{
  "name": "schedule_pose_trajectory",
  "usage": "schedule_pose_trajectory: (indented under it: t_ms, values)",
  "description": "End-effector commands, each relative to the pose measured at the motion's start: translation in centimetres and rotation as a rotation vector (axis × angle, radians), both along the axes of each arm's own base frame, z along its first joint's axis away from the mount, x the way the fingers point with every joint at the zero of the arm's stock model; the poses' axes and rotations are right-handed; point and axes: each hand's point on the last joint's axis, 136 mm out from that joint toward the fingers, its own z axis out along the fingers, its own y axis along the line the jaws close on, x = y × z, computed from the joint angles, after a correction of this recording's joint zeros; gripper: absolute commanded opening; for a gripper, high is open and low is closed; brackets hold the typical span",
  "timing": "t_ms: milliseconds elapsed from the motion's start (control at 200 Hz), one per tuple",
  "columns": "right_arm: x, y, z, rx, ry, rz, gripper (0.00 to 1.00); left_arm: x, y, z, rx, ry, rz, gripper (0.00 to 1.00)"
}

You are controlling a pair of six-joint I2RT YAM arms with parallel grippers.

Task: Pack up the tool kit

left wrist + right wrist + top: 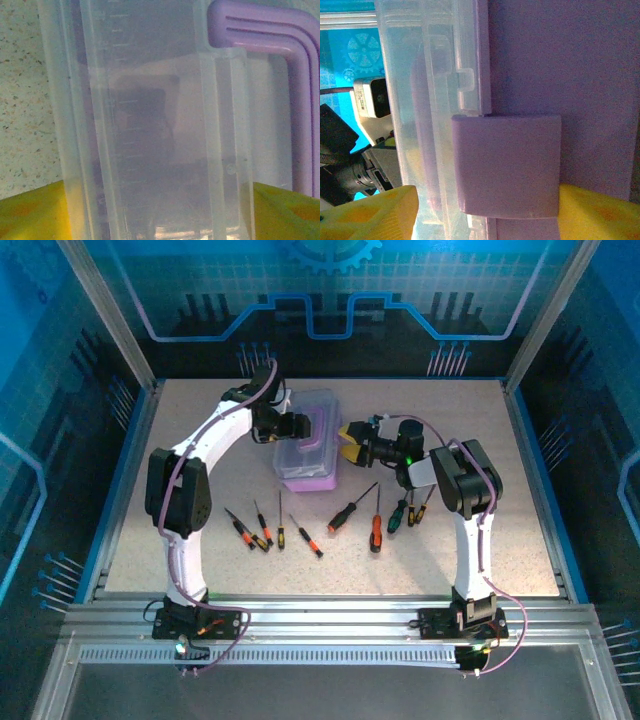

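- Purple rectangular plastic case (310, 445) with a clear lid stands mid-bench (330, 575), between the left gripper (296, 427) and the right gripper (350, 443). The slim screwdrivers (376, 530) lie loose in front of it, so packing looks unstarted.
- Left wrist: yellow fingers (30, 215) straddle the lid; whether they clamp it, I cannot tell.
- Right wrist: jaws stand apart around the purple latch (507, 165).

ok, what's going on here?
Both arms are at the purple case in the middle of the table. The left claw straddles its clear lid; I can't tell whether it is actually gripping. The right claw, open, brackets the purple latch on the case's right side. The screwdrivers lie loose on the table in front of the case, not yet packed.
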Motion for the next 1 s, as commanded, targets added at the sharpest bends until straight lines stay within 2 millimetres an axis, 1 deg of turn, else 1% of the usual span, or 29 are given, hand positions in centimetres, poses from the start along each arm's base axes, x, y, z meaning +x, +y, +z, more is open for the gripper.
schedule_pose_trajectory:
  t_ms: [0,195,275,400,470,570,665,820,905,996]
  values:
    - [0.0,-1.4,8.5,0.091,-0.306,-0.012,0.7,-3.3,3.5,-7.2,0.23,0.208,0.014,0.78]
    - [-0.1,-1.8,8.7,0.057,-0.311,-0.012,0.69,-3.4,4.2,-8.0,0.27,0.221,0.02,0.78]
    - [0.0,-2.4,8.7,0.054,-0.309,-0.028,0.69,-3.5,4.7,-8.3,0.296,0.224,0.027,0.77]
    - [0.3,-3.6,8.0,0.05,-0.285,-0.059,0.67,-3.8,5.9,-9.1,0.378,0.247,0.053,0.77]
    - [0.3,-3.8,7.7,0.045,-0.276,-0.062,0.66,-3.9,6.4,-9.5,0.405,0.259,0.06,0.77]
    - [0.3,-4.1,7.2,0.033,-0.263,-0.075,0.65,-3.9,6.4,-9.6,0.409,0.264,0.069,0.77]
    - [0.4,-4.7,6.4,-0.004,-0.241,-0.104,0.65,-3.8,5.6,-9.0,0.362,0.257,0.063,0.77]
    - [0.4,-7.1,4.9,-0.128,-0.191,-0.189,0.65,-3.7,3.1,-7.2,0.263,0.227,0.015,0.78]
    - [-0.1,-7.5,4.7,-0.197,-0.193,-0.198,0.66,-3.4,1.6,-5.8,0.217,0.203,-0.005,0.77]
    - [-0.8,-7.5,5.0,-0.252,-0.203,-0.193,0.67,-2.8,0.0,-4.3,0.164,0.176,-0.014,0.76]
